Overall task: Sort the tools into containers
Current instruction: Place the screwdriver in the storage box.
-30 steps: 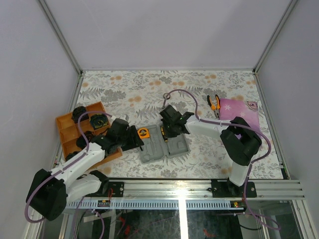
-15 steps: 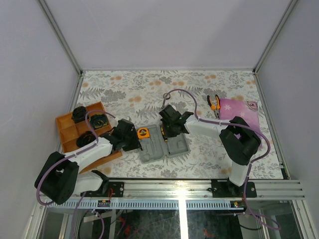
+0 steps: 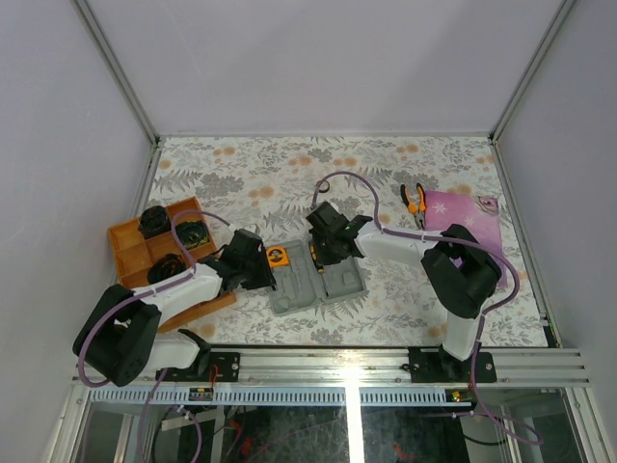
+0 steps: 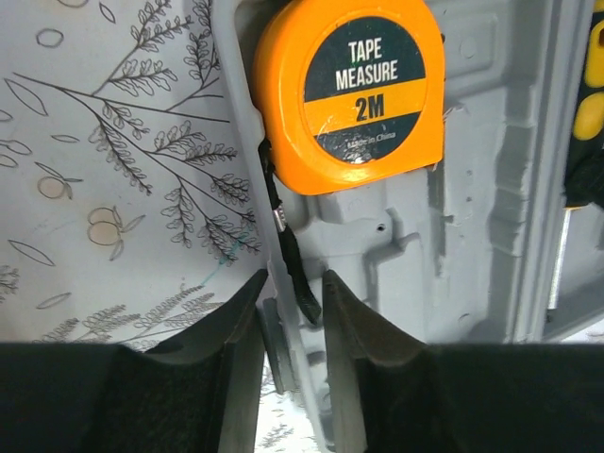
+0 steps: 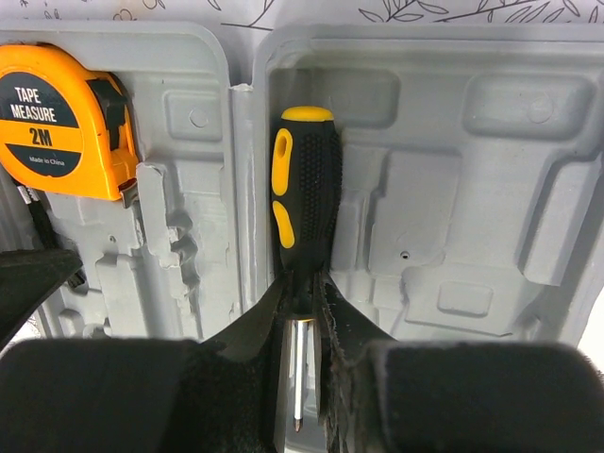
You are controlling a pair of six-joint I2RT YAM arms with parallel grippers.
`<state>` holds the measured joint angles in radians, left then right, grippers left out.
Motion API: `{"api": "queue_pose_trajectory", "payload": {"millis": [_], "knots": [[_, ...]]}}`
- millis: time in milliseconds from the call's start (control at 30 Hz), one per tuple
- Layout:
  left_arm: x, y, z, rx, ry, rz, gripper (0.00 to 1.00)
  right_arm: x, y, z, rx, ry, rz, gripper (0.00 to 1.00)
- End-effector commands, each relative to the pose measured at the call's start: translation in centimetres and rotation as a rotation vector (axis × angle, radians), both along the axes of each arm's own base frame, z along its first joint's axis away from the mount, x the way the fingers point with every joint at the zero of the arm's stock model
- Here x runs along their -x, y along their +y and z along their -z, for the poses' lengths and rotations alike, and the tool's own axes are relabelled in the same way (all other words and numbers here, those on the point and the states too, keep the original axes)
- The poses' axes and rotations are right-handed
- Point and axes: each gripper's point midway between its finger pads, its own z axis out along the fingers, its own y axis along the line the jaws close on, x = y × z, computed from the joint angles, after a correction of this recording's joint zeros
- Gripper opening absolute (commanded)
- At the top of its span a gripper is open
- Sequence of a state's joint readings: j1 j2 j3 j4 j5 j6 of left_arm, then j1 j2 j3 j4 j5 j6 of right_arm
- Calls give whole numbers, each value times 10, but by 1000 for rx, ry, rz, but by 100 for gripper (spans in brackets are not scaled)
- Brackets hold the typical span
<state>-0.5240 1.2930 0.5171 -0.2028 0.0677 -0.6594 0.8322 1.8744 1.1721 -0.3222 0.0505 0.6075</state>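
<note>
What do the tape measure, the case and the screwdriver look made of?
The tape measure looks like glossy orange plastic with a printed label. The case: matte grey moulded plastic, given its formed recesses. The screwdriver: black-and-yellow handle, probably rubbery plastic; shiny metal shaft.

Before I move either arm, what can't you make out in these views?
- Left wrist: whether the left gripper pinches the tape measure strap or the case rim; its fingers cover the contact.
- Left wrist: the screwdriver is cut off by the right edge.
- Top: the orange tray contents are too dark and small to identify.
- Top: the right gripper covers part of the screwdriver.
</note>
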Motion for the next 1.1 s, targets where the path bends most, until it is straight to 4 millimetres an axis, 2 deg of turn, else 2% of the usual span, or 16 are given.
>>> {"api": "queue_pose_trajectory", "payload": {"millis": [0, 367, 600, 767, 900, 1067], "knots": [[6, -14, 8, 17, -4, 71, 24, 87, -106, 109, 462, 322, -54, 0], [6, -20, 10, 16, 0, 96, 12, 119, -120, 134, 562, 390, -83, 0], [8, -17, 11, 1, 0, 98, 11, 127, -123, 137, 569, 412, -99, 0], [9, -11, 13, -24, 0, 92, 10, 112, -111, 108, 504, 324, -91, 0], [12, -3, 14, -58, 6, 80, 9, 91, -88, 68, 393, 207, -87, 0], [17, 6, 15, -82, 11, 52, 11, 68, -68, 19, 267, 67, -68, 7]]}}
